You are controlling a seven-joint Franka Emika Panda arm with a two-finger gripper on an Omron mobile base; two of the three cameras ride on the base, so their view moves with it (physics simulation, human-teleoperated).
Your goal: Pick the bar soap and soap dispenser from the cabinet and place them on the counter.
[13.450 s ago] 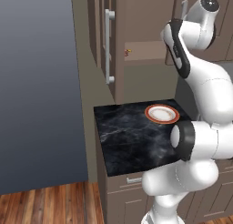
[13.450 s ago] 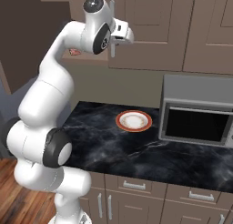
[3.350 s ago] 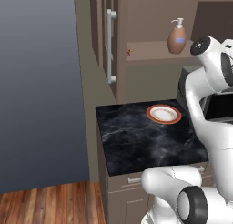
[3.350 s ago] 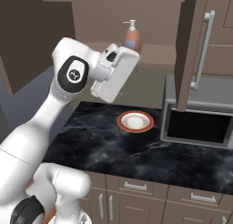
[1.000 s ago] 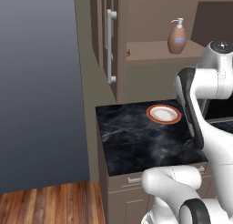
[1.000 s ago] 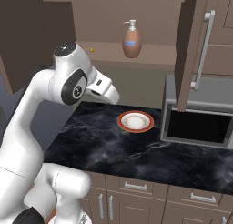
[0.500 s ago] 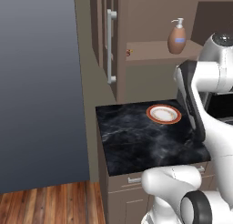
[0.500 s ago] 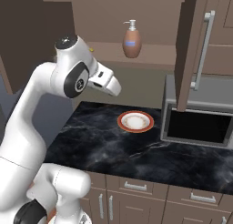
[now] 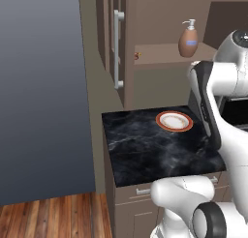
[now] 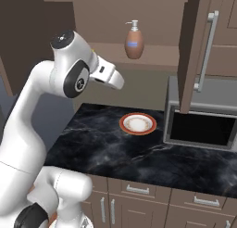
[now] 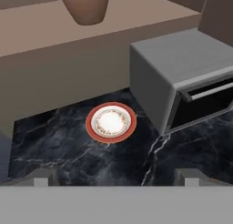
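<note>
The soap dispenser (image 10: 134,39) is standing upright on the inner shelf of the cabinet (image 10: 152,9), whose doors are hanging open. The gripper (image 10: 116,79) is hovering below and to the left of that shelf in the right base view, well apart from the bottle, with its jaws spread wide and nothing between them. In the hand view its two grey fingertips (image 11: 43,176) are sitting far apart at the bottom edge, pointing down toward the counter (image 11: 59,141).

A tiny orange-tan speck, possibly the bar soap (image 9: 138,54), is lying at the shelf's left end in the left base view, well away from the dispenser; it is too small to be sure of.

The dispenser is showing a rounded, smooth brown body, a blue label band and a white pump. The cabinet is showing brown panelled wood with long silver bar handles. The counter under the shelf is glossy black with faint white veins. A round plate (image 10: 138,123) with an orange-red rim is resting on it below the shelf, just beside a boxy grey microwave (image 10: 202,116).
</note>
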